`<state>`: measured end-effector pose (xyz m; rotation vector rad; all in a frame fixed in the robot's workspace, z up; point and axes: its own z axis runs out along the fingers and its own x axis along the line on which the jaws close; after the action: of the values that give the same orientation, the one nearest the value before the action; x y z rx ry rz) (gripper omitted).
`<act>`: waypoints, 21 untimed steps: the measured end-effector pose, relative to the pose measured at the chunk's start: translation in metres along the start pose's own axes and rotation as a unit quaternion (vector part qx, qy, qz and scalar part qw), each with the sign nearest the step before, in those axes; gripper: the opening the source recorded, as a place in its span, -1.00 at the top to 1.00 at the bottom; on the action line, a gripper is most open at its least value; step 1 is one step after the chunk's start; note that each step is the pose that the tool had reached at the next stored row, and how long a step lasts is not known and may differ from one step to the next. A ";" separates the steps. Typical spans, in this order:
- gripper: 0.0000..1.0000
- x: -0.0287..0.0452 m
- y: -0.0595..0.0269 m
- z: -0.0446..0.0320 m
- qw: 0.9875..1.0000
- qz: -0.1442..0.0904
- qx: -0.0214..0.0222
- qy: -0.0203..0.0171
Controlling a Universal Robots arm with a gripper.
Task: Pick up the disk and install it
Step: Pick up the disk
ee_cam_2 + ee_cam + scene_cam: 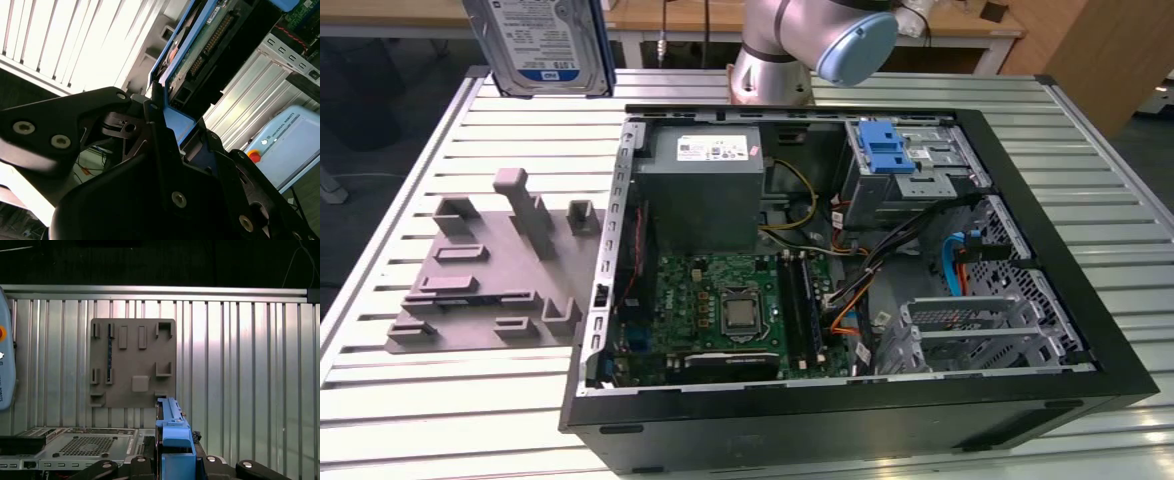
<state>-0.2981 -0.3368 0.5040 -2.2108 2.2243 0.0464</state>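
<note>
Gripper (172, 117) fingers are closed on the disk (200, 45), pinching its blue rail frame from both sides, and in the exterior view the disk (540, 40) hangs upright in the air with its label facing the camera. Below the gripper (175, 460) and the disk's blue edge (172, 430) lies the slatted metal table (240, 365), carrying a grey fixture plate (132, 365). Farther out, beside the plate (487, 270), the open computer case (854, 405) lies on the table (454, 400).
</note>
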 end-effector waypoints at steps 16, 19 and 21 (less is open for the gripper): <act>0.27 0.0000 -0.0058 -0.0001 1.000 0.000 0.000 0.000; 0.27 -0.0001 -0.0073 -0.0002 1.000 0.000 0.000 0.000; 0.27 0.0000 -0.0082 -0.0002 1.000 0.000 0.000 0.000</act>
<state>-0.2899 -0.3368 0.5040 -2.2109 2.2244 0.0464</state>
